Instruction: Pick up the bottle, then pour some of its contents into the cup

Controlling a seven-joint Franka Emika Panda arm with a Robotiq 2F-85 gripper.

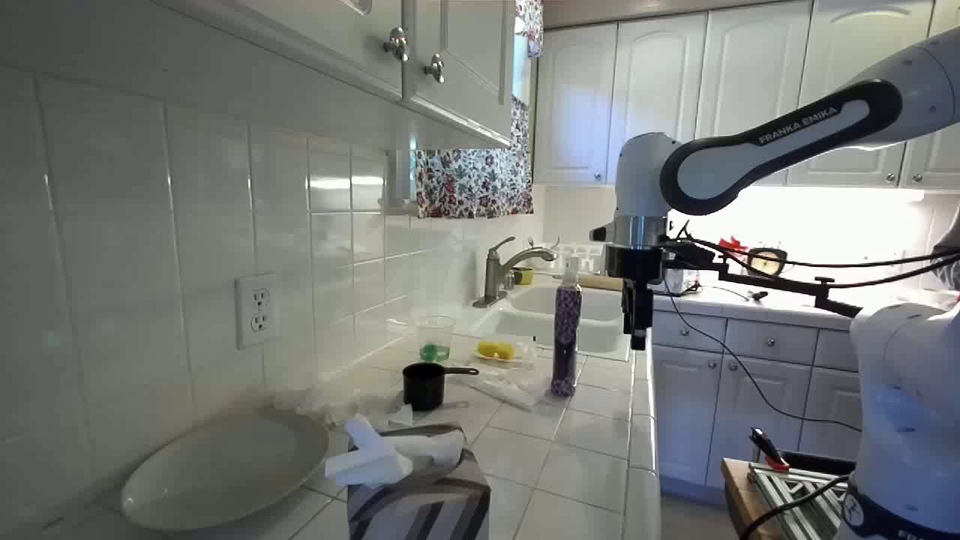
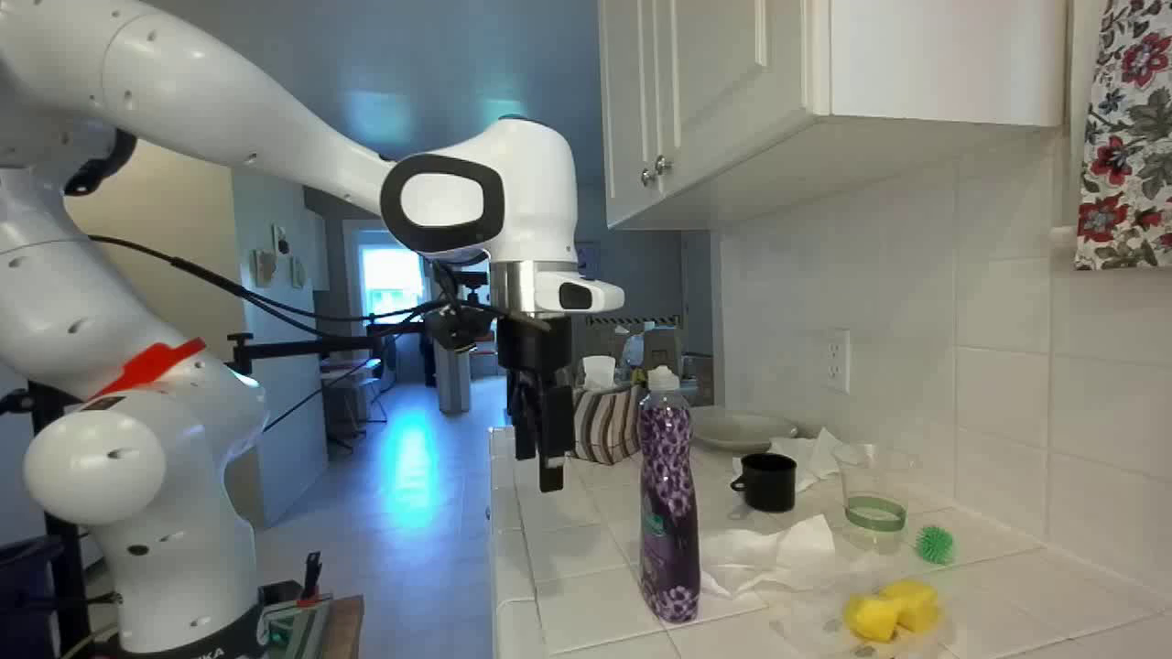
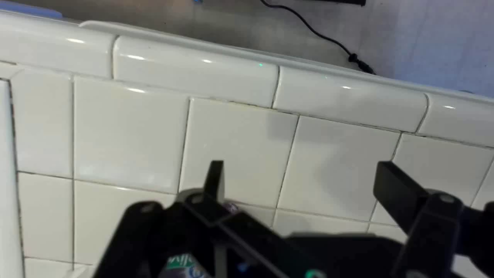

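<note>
White-tiled kitchen counter [image 1: 589, 439], tiled wall [image 2: 998, 439] one side, rounded edge [image 3: 193, 73] opposite. Purple dish-soap bottle [image 2: 668, 522] upright, long axis vertical; from the gripper [image 3: 303, 181] it lies wallward and toward the sink [image 1: 517, 326], near, not touching. Jaws spread wide, nothing between. Fingertips seem below cap height, so a sideways approach looks right. Gripper hangs near the edge; free air across to the bottle. Black handled cup [image 1: 424, 387] farther wallward.

Totally a kitchen, most likely in a home: white tiled counter [image 1: 562, 465], 2-basin sink [image 1: 525, 328] with a metal faucet [image 1: 493, 279], white cabinets [image 1: 660, 97] up high, drawers [image 1: 771, 343] down low. The flowery curtain [image 1: 472, 180] showing in both exterior views is pretty homey, and there's a wall outlet [image 1: 257, 310] right above the counter too.
</note>
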